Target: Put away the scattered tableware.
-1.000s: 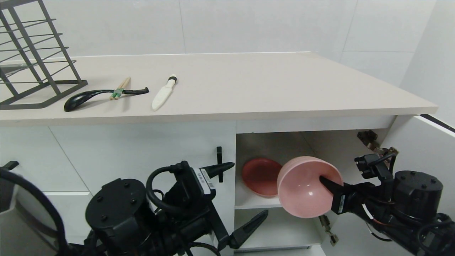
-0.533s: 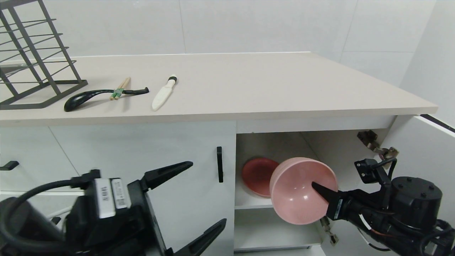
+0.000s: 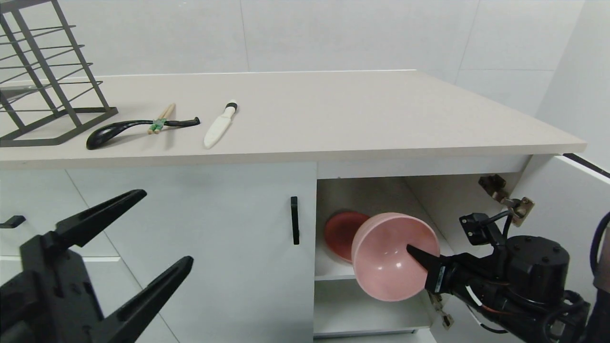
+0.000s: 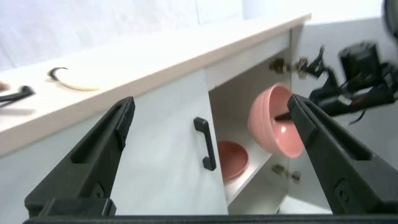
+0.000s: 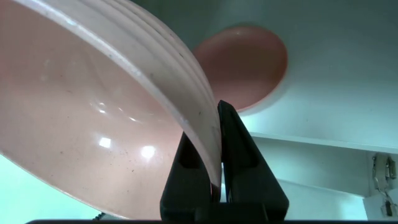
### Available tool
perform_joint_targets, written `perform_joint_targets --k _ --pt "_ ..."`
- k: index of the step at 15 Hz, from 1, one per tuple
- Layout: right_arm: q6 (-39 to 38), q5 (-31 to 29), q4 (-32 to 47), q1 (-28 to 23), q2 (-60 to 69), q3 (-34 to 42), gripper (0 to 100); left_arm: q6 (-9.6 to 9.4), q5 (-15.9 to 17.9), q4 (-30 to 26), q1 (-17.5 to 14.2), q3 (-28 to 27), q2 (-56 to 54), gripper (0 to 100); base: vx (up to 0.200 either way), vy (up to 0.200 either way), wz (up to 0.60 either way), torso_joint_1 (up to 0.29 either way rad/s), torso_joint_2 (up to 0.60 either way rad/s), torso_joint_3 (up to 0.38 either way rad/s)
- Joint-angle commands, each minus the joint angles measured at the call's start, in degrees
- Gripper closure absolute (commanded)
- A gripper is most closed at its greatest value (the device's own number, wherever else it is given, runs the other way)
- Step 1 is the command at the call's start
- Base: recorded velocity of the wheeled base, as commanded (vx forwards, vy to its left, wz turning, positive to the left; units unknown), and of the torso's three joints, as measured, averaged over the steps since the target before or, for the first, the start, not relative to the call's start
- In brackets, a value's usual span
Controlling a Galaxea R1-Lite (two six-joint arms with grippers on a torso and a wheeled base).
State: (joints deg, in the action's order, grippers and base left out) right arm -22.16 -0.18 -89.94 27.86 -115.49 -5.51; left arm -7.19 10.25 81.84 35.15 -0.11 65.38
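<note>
Pinching the tilted pink bowl's [image 3: 383,264] rim in the right gripper [image 3: 411,249], lower right, before the open cabinet [image 3: 376,190], near the red plate [image 3: 339,231] on its shelf. Holding the left gripper [image 3: 167,226] spread wide, lower left.

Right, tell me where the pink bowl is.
Head view, robot's right: the pink bowl is held by its rim in the right gripper, tilted at the open cabinet, in front of the red plate on its shelf.

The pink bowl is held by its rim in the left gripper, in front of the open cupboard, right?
No, the right gripper holds the pink bowl by its rim in front of the open cupboard; the head view shows it.
</note>
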Motion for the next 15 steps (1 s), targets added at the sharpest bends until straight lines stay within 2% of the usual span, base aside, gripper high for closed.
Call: perform_joint_targets --k 1,2,3,4,6,7,8,9,10,11,13,15 --pt "0.0 0.0 -0.1 -0.4 -5.1 -2.2 100 1.66 0.2 -9.9 -6.0 0.1 -15.4 0 0.0 0.0 0.0 0.0 0.0 0.0" --pt "0.0 0.0 -0.1 -0.4 -6.0 -3.2 100 1.74 0.2 -12.5 -8.3 0.1 -18.4 0 0.0 0.0 0.0 0.0 0.0 0.0" --pt "-0.2 0.0 -0.1 -0.3 -6.9 -5.1 100 2.09 0.2 -16.3 -12.2 0.1 -21.9 0 0.0 0.0 0.0 0.0 0.0 0.0" --pt "-0.2 0.0 -0.1 -0.3 -7.5 -6.0 100 2.27 0.2 -18.0 -13.7 0.1 -23.2 0 0.0 0.0 0.0 0.0 0.0 0.0" --pt "-0.2 0.0 -0.1 -0.3 -10.1 -9.0 100 4.64 0.0 -26.8 -20.1 0.1 -28.5 0 0.0 0.0 0.0 0.0 0.0 0.0" --pt "-0.2 0.0 -0.1 -0.5 -11.6 -9.7 100 5.17 -0.1 -31.7 -23.1 0.1 -31.6 0 0.0 0.0 0.0 0.0 0.0 0.0" --pt "-0.2 0.0 -0.1 -0.5 -12.0 -9.9 100 5.26 -0.1 -33.4 -23.9 0.1 -32.9 0 0.0 0.0 0.0 0.0 0.0 0.0" --pt "-0.2 0.0 -0.1 -0.7 -13.3 -10.7 100 5.61 -0.1 -39.3 -26.5 -0.6 -37.0 0 0.0 0.0 0.0 0.0 0.0 0.0" --pt "-0.2 0.0 -0.1 -0.7 -14.1 -12.4 100 7.37 0.1 -46.6 -29.5 -0.8 -41.6 0 0.0 0.0 0.0 0.0 0.0 0.0" --pt "-0.2 0.0 -0.1 -0.9 -14.4 -13.7 100 9.57 0.1 -50.9 -31.1 -0.8 -44.6 0 0.0 0.0 0.0 0.0 0.0 0.0" --pt "-0.2 0.0 -0.1 -1.0 -15.4 -15.6 100 14.84 0.1 -55.5 -31.8 -0.8 -48.9 0 0.0 0.0 0.0 0.0 0.0 0.0" --pt "-0.2 0.0 -0.1 -1.0 -16.4 -16.6 100 16.42 0.0 -58.5 -32.1 -0.5 -51.7 0 0.0 0.0 0.0 0.0 0.0 0.0"
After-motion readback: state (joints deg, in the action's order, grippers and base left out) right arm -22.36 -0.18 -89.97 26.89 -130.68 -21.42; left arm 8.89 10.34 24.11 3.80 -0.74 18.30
